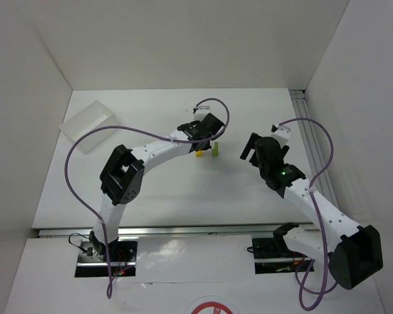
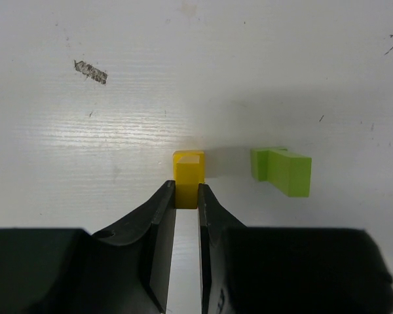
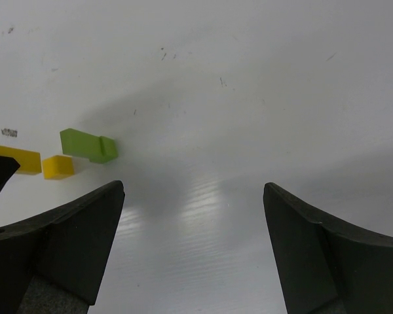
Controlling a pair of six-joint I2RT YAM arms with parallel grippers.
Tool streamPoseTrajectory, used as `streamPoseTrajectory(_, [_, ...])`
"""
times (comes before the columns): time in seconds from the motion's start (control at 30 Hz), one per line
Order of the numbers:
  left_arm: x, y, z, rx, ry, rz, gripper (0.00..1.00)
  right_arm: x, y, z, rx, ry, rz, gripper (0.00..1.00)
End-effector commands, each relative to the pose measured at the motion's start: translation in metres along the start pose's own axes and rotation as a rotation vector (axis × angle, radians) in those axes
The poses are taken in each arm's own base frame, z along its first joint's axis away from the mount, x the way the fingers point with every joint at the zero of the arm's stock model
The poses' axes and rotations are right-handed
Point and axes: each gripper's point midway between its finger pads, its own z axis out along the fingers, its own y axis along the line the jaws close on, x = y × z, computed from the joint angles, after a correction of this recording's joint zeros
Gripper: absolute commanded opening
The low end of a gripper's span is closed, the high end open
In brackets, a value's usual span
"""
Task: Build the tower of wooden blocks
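Starting nearest, out from the left base: a narrow pinch from the left gripper (image 2: 187,195), closed in tight on the near end of the yellow block (image 2: 188,169). Held up mid-table above the white table (image 1: 150,190), right under that wrist. Just beside it to the right, apart and not touching: the light green block (image 2: 281,171), stepped in shape, gripped by nothing. Over on the other side now: the right gripper (image 3: 193,190), spread wide, holding nothing, hanging above the table surface and facing both blocks from well apart. And far back in the left corner: the white tray (image 1: 86,124), well away from the blocks.
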Motion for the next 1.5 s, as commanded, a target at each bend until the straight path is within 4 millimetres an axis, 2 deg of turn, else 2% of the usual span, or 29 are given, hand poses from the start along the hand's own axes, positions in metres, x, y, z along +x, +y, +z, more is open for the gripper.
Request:
streamPoseTrajectory(0.0, [-0.007,-0.005,-0.003,-0.004,-0.027,-0.037,0.00,-0.009,0.002,-0.003,-0.021,-0.032,0.012,0.94])
streamPoseTrajectory(0.17, [-0.005,-0.006,-0.005,-0.011,-0.027,-0.036,0.00,-0.009,0.004,-0.003,-0.029,-0.027,0.012,0.94])
streamPoseTrajectory(0.3, [0.002,-0.006,0.002,-0.022,-0.014,-0.035,0.00,-0.005,0.002,-0.002,-0.024,-0.020,0.008,0.94])
streamPoseTrajectory(0.57, [0.001,-0.006,0.002,-0.029,-0.020,-0.054,0.00,-0.005,0.001,-0.001,-0.024,-0.018,0.012,0.94])
streamPoseTrajectory(0.67, [0.000,-0.004,0.003,-0.037,-0.026,-0.054,0.00,0.002,0.000,0.001,-0.024,0.002,0.003,0.94])
streamPoseTrajectory(0.93, [0.011,-0.002,0.011,-0.054,-0.006,-0.038,0.00,0.000,0.001,0.001,-0.028,-0.005,-0.002,0.94])
streamPoseTrajectory(1.2, [0.006,-0.004,0.012,-0.056,-0.021,-0.053,0.00,0.000,0.001,0.001,-0.028,-0.005,-0.002,0.94])
streamPoseTrajectory(1.27, [0.013,-0.002,0.016,-0.066,-0.009,-0.043,0.00,0.000,0.001,0.001,-0.028,-0.005,-0.002,0.94])
streamPoseTrajectory(1.47, [0.015,-0.006,0.014,-0.060,-0.009,-0.046,0.00,0.003,0.001,0.002,-0.031,0.007,-0.015,0.94])
